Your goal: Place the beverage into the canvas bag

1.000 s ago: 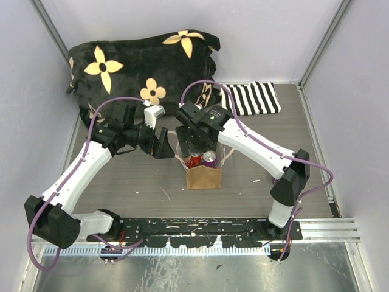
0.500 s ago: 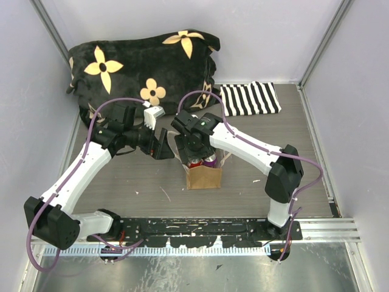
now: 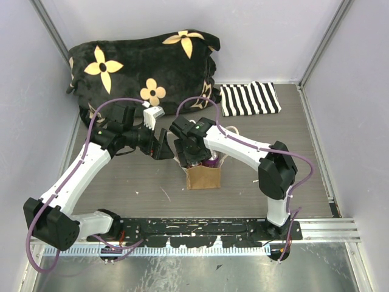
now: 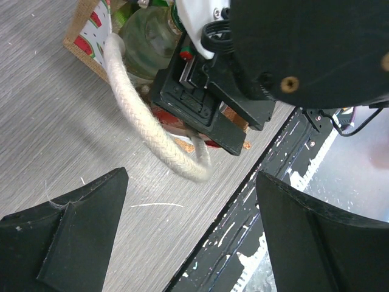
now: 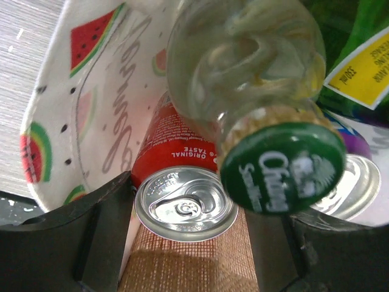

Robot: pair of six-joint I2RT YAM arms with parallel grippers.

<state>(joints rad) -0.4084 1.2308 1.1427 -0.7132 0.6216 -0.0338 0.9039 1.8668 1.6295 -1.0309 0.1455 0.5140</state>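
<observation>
Black flowered cushion (image 3: 140,67): lies behind the left end effector, at the far left of the surface (image 3: 134,182).

Left end effector (image 3: 161,145): hangs over the surface, just left of the canvas bag (image 3: 203,178). Its fingers (image 4: 73,231) are spread wide and nothing is between them. One cream rope handle (image 4: 149,137) loops out of the bag toward it and droops short of its fingertips, apart from them.

Canvas bag: stands upright between the two end effectors' arms, mouth open, with a watermelon-print lining (image 5: 73,103) showing inside.

Right end effector (image 3: 193,153): pointed down into the bag's mouth. Its fingers (image 5: 97,225) are held apart. Directly ahead, in the gap between them, sits the silver top of a red can (image 5: 182,207), upright inside the bag. Whether either finger touches the can cannot be told.

Glass bottle (image 5: 243,67): also in the bag, leaning. Its green cap (image 5: 282,167) points back at the right wrist and overlaps the right-hand finger in that view. Contact unclear.

Purple can (image 3: 211,162): to the right of the red can, beyond that same finger, inside the bag.

Green pack with a yellow label (image 5: 358,67): further right of the bottle.

Striped cloth (image 3: 249,98): flat on the surface, well behind and to the right of the right end effector.
</observation>
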